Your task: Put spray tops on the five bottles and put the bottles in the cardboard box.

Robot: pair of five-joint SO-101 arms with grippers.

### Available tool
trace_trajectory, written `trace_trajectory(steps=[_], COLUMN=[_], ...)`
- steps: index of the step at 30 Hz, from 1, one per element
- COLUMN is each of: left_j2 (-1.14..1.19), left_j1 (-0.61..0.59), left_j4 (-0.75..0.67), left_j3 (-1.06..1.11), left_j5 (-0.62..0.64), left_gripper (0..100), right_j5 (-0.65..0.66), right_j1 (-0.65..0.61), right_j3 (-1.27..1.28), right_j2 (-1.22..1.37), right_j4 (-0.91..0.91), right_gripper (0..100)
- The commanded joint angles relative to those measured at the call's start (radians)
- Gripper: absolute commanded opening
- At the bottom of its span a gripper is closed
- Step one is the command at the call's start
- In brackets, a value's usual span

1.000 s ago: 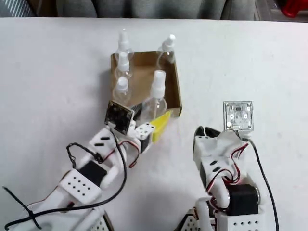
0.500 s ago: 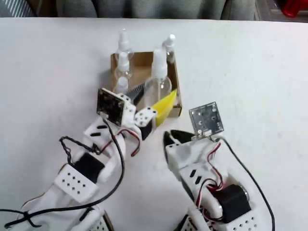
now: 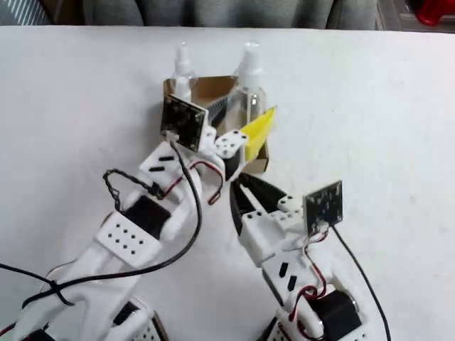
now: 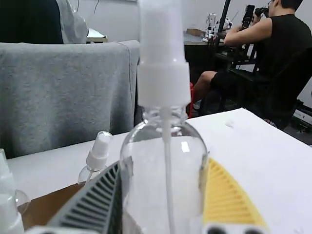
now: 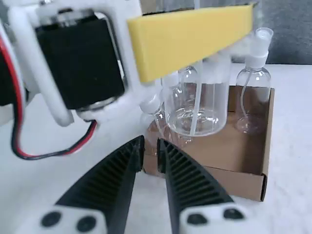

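Note:
My left gripper is shut on a clear bottle with a white spray top, held upright over the far right part of the cardboard box. In the left wrist view that bottle stands between the grey finger and the yellow finger. Other capped bottles stand along the box's left side. My right gripper sits just in front of the box, its black fingers open by a narrow gap and holding nothing. The right wrist view shows the held bottle hanging above the box floor.
One capped bottle stands in the box's far corner. White table lies bare to the right and left of the box. A grey chair back runs along the table's far edge.
My left arm has lifted the bottle from the box's near side and carried it farther back over the box. My right arm has swung left toward the box's front.

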Motion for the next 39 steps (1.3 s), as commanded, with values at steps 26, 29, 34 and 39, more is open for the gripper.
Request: trace_trajectory(steps=[26,29,34,39], left_j2=[-0.173,-0.219,-0.229,-0.228], left_j1=[0.051,0.084,0.099,0.053], left_j4=[0.051,0.051,0.051,0.043], left_j3=[0.054,0.106,0.132,0.115], left_j5=[0.002,0.000,0.000,0.000], left_gripper=[2,2,2,2], right_j5=[-0.008,-0.008,-0.006,0.005], right_j1=[0.206,0.213,0.213,0.226], right_j3=[0.348,0.348,0.350,0.362], right_j2=[-0.031,-0.031,-0.031,-0.033], right_j4=[-0.516,-0.516,-0.507,-0.398], right_gripper=[1.6,1.6,1.6,1.6])
